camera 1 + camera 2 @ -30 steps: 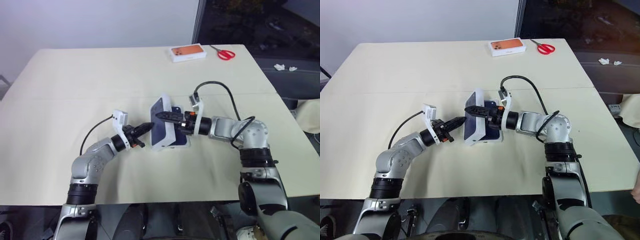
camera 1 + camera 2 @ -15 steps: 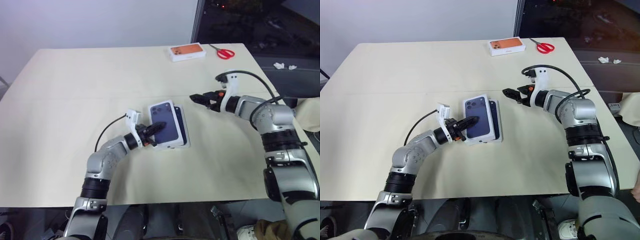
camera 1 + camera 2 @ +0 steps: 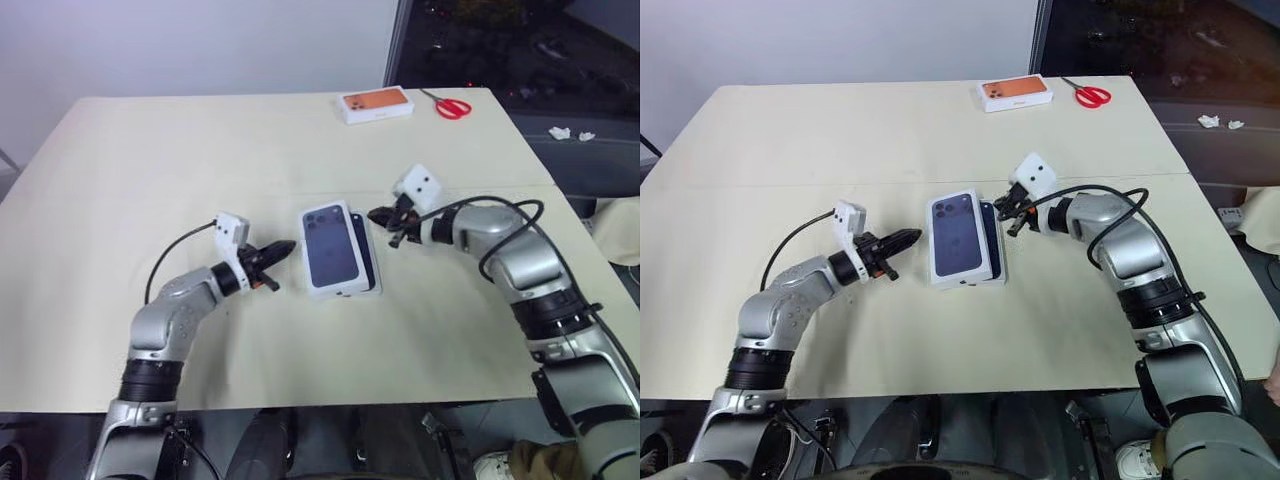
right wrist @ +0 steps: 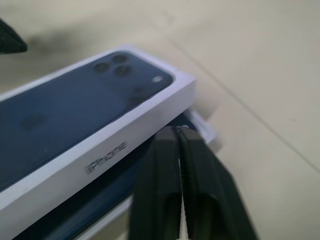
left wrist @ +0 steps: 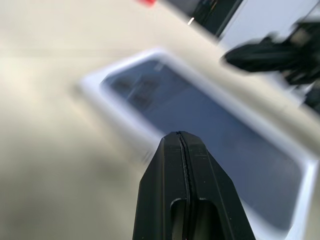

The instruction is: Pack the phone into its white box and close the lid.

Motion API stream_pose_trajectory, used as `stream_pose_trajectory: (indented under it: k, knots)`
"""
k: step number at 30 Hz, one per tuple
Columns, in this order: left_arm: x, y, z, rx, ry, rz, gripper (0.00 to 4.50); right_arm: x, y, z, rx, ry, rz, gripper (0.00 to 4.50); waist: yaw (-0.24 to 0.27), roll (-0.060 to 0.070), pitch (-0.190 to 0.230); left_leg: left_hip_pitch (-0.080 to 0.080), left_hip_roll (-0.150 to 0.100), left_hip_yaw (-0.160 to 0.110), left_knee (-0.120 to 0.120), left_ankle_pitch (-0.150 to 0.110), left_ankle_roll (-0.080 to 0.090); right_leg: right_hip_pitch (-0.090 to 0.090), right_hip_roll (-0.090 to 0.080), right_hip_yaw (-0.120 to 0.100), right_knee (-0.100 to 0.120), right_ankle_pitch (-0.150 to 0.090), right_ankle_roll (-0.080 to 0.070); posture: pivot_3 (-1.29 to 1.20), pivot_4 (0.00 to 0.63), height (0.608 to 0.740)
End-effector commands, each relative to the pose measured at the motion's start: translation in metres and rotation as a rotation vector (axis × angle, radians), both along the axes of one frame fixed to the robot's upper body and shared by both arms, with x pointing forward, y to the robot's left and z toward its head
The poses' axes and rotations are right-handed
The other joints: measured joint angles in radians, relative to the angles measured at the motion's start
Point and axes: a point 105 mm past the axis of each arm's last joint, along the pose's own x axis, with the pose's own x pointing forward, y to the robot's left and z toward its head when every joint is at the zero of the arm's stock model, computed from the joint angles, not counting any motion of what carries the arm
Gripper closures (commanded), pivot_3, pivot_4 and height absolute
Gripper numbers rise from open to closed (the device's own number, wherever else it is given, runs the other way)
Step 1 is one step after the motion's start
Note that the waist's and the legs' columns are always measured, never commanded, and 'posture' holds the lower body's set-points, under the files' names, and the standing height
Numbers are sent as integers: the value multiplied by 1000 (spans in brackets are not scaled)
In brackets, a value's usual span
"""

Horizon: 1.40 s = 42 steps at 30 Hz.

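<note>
**Lid askew on box, both grippers closed and empty**

Left gripper [image 3: 284, 247]: fingers pressed together, holding nothing, hovering just left of the lid [image 3: 329, 246], apart from it. Right gripper [image 3: 381, 214]: fingers also pressed together, empty, tips just beside the stack's right edge; contact cannot be confirmed.

The lid lies printed face up, offset to the left over the white box [image 4: 202, 127], not seated squarely. The phone [image 3: 366, 250] shows as a dark navy strip along the lid's right side, lying in the box beneath it. The stack sits mid-table [image 3: 150, 150].

At the table's far edge: an orange-topped box [image 3: 376, 103] with red scissors [image 3: 449, 105] just to its right.
</note>
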Motion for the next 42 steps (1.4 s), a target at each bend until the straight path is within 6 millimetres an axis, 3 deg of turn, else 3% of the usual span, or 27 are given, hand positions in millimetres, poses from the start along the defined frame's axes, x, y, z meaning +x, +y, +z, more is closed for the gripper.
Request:
stream_pose_trajectory:
  k: [1,4,14,21,31,42]
  knots:
    - [1,1,-3,32,10,2,4500,-5,7,1,-88,-75,39,4481,2,0,0,0,0,0,0,0,0,0,0,0,0,0,0,0,150,740]
    - [1,-14,-11,-7,69,-27,4500,-7,7,-8,-136,-70,48,4481,4,0,0,0,-1,0,0,0,0,1,-1,0,0,0,0,0,150,740]
    - [4,-56,-21,-42,116,-121,4500,-7,4,-3,-167,-96,21,4481,3,0,0,0,-2,-1,0,0,0,1,-2,-1,0,0,1,0,150,740]
    - [1,-62,-22,-41,113,-140,4500,-12,-6,0,-245,-128,19,4481,10,0,0,0,-3,-1,1,0,0,2,-2,-1,0,0,1,0,150,740]
    - [-1,-73,-12,-57,81,-171,4500,-25,-4,-7,-259,-107,36,4481,19,0,0,0,-3,-1,1,0,0,2,-2,-1,0,0,1,0,150,740]
    - [-5,-81,3,-82,39,-197,4500,-25,-1,-3,-294,-138,44,4481,21,0,0,0,-3,-1,1,0,0,2,-2,-1,0,0,1,0,150,740]
